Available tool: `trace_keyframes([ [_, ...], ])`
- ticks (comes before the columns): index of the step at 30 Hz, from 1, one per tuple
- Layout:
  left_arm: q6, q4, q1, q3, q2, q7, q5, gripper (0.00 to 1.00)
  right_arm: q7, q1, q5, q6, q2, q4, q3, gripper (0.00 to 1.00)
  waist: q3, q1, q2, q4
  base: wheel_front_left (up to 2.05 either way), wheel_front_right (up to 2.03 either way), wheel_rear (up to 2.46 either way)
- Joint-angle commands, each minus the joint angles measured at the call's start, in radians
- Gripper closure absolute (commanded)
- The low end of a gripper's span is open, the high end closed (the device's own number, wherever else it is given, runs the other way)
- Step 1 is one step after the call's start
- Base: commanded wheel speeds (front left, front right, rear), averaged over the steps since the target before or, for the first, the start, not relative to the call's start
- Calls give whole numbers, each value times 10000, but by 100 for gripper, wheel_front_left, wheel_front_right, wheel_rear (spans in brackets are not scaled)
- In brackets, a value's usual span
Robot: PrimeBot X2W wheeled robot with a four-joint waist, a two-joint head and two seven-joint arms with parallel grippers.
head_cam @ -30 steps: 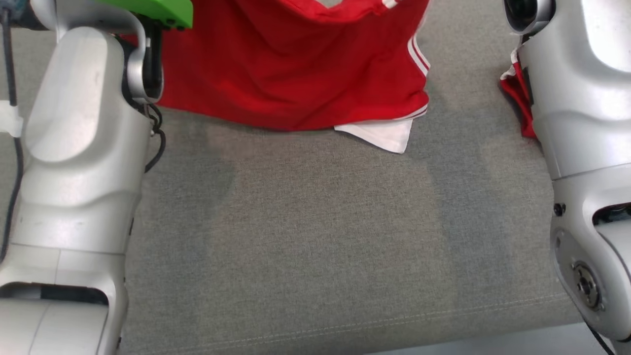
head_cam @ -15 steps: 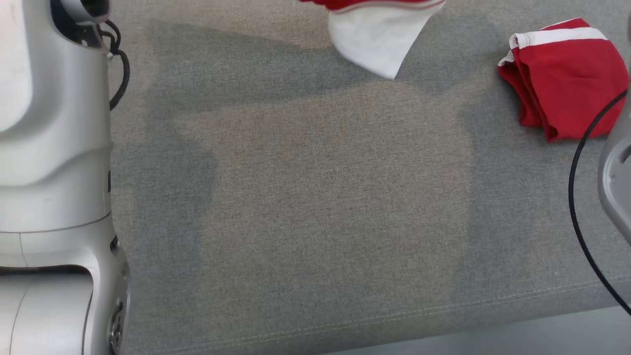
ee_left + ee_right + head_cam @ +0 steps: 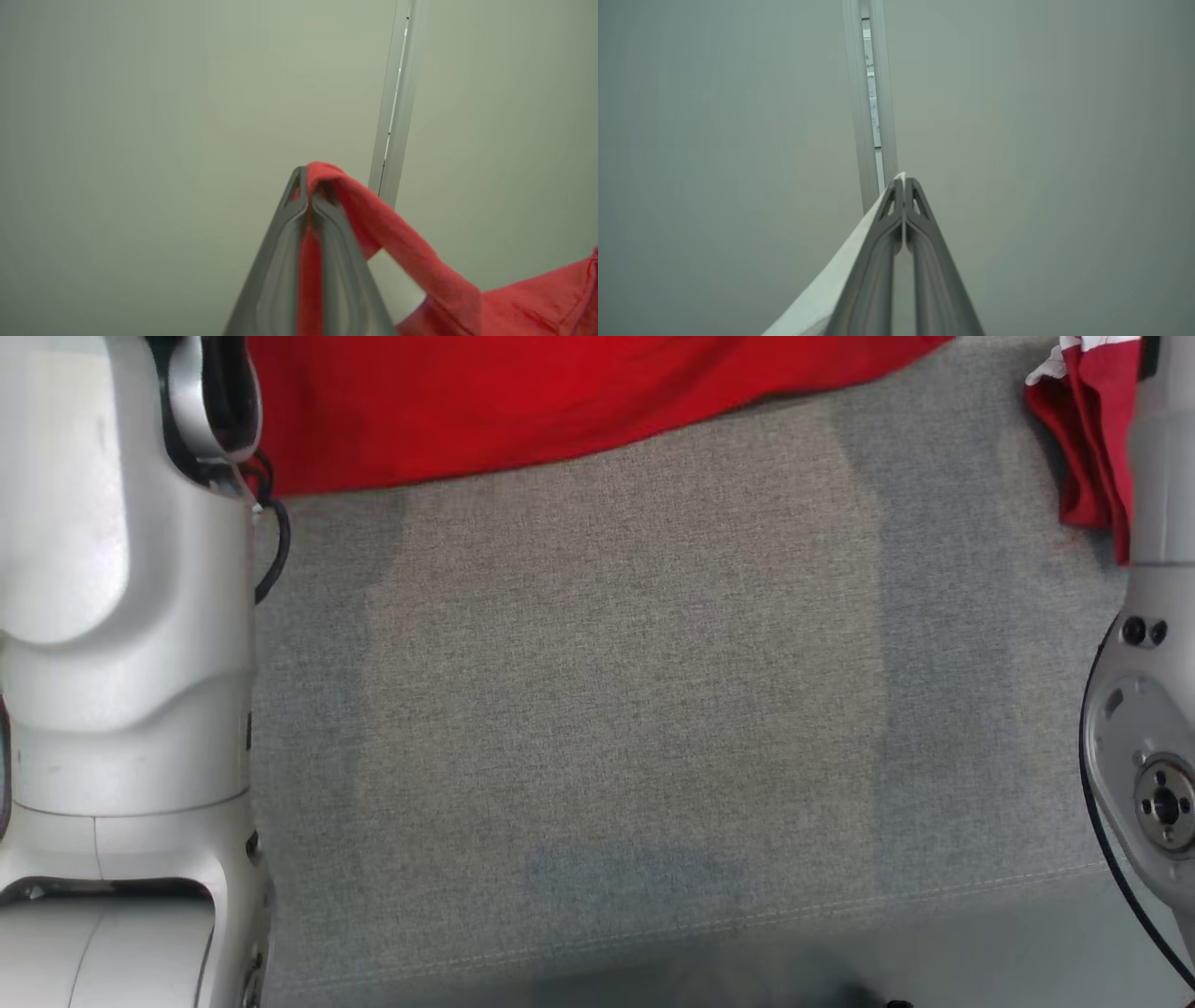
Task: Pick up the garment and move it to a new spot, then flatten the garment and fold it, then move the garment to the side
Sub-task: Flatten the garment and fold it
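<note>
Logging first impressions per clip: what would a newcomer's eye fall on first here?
The red garment blazes across the top of the head view over the grey cloth surface. In the wrist views, the left gripper is shut on a red fold and the right gripper on a white edge of it.

The garment spans the pad's far side, starting behind the left arm. A cloth bundle lies far right, partly behind the right arm.

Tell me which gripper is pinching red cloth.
The left gripper: the red garment runs between its shut jaws. The right gripper clamps its white edge instead.
</note>
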State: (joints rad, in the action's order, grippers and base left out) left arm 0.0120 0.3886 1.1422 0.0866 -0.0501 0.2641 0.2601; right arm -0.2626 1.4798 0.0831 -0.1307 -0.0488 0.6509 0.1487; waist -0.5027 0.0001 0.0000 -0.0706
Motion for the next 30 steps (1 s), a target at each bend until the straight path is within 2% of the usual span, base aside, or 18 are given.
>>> trace_keyframes([
  [1,-64,10,-244,12,-25,-5,-7,100,-19,-373,-145,1,-111,-40,-205,100,-320,-1,0,-25,0,0,0],
  [5,-101,-208,-585,-9,-22,-4,357,100,7,-902,179,3,-505,37,-553,100,-154,-1,0,102,0,0,0],
  [9,-125,-568,-1176,146,-35,-4,470,100,604,-1617,836,3,-944,-264,-977,100,130,-1,0,344,0,0,0],
  [16,-38,-1322,-2621,124,-28,-4,624,100,2490,-3632,2283,1,-1730,-2438,-1403,100,781,-1,0,710,0,0,0],
  [17,-38,-1322,-2621,124,-28,-4,624,100,2490,-3632,2283,1,-1730,-2438,-1403,100,781,-1,0,710,0,0,0],
  [21,45,-1177,-3762,205,-25,-4,750,100,4137,-5391,2777,1,-1911,-3883,-932,100,1481,-1,0,923,0,0,0],
  [23,76,-940,-4300,308,-23,-4,712,100,5129,-6270,2990,1,-1796,-4680,-627,100,1779,-1,0,1005,0,0,0],
  [26,112,-506,-5089,457,-61,-17,692,100,6646,-7752,2948,1,-1629,-5847,16,100,2295,-1,0,1067,0,0,0],
  [27,162,-400,-5552,537,-93,-158,703,100,7602,-8534,2709,1,-1483,-6708,547,100,2514,-1,0,1089,0,0,0],
  [30,232,-409,-6216,711,-180,-433,590,100,8972,-9731,2335,1,-1116,-7857,1111,100,2867,-1,0,1122,0,0,0],
])
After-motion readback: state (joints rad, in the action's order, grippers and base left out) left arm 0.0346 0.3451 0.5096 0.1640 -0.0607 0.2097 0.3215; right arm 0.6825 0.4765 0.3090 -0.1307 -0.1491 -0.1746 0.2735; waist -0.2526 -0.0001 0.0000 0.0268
